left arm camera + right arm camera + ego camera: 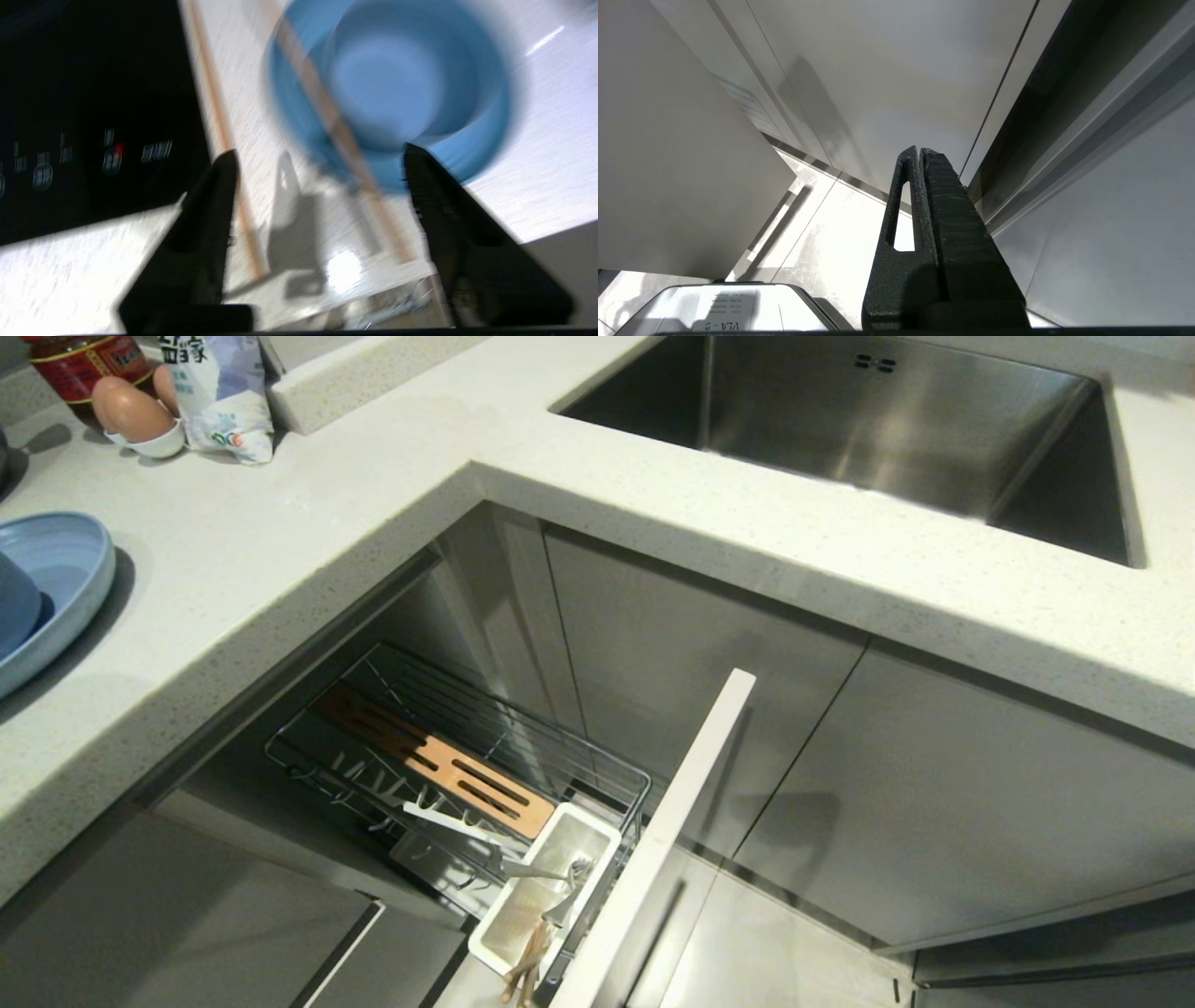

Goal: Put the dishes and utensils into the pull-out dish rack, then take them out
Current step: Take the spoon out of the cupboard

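Blue plate [56,588] with the bowl [397,84] in it sits on the counter [280,551]. Above them the left gripper [317,163] hangs spread, empty. Right gripper [920,154], pressed together, is low by the cabinets. Pull-out rack [448,756] holds chopsticks [525,966] in its cutlery box [541,896].

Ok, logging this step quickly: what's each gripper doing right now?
Left gripper: open, holding nothing, above the countertop near the bowl.
Right gripper: closed, empty.

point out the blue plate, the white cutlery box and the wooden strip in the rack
blue plate [70,581], head view, on its rim at the counter's left edge
white cutlery box [492,933], head view, on its near white wall
wooden strip [448,775], head view, on its lit middle between slots
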